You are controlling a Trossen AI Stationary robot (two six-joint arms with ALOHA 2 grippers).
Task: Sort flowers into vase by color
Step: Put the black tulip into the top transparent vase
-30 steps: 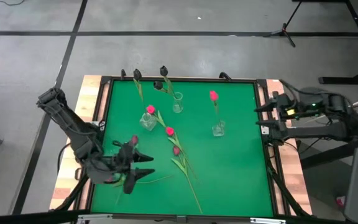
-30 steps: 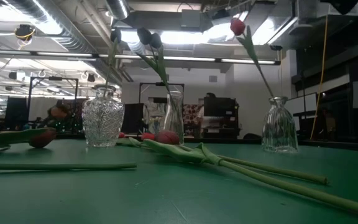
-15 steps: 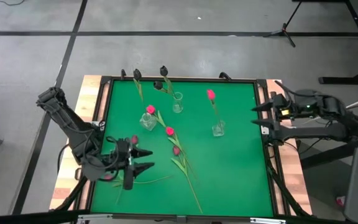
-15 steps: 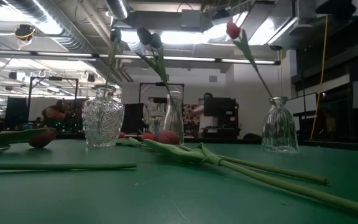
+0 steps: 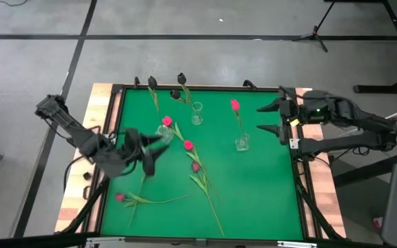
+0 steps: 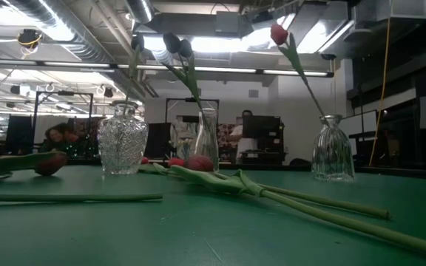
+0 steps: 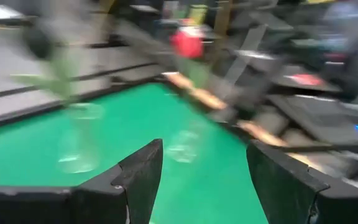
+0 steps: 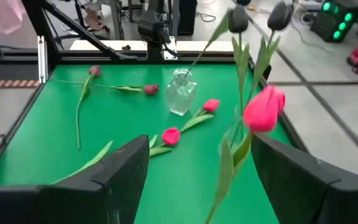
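Observation:
Three glass vases stand on the green table. The slim vase (image 5: 197, 114) holds near-black tulips (image 5: 180, 78). The cut-glass vase (image 5: 164, 135) holds one near-black tulip (image 5: 167, 121), and the right-hand vase (image 5: 242, 142) holds a pink-red tulip (image 5: 235, 105). Two pink tulips (image 5: 188, 145) and a magenta tulip (image 5: 196, 167) lie loose mid-table with their stems toward the near edge. Another tulip (image 5: 119, 198) lies near-left. My left gripper (image 5: 157, 153) hovers open and empty near the cut-glass vase. My right gripper (image 5: 260, 118) is open and empty, just right of the right-hand vase.
A raised dark frame (image 5: 287, 138) borders the green mat, with wooden strips outside it. The near-right part of the mat (image 5: 260, 193) is bare. In the right wrist view a second tulip (image 8: 151, 89) lies near the left arm. People show in the room behind (image 6: 54, 135).
My left gripper has swung up from the near-left corner toward the far edge, turning, and now hangs by the cut-glass vase; it is still in motion and stays open. My right gripper has moved from the right edge in over the mat, toward the right-hand vase. The flowers lie as before.

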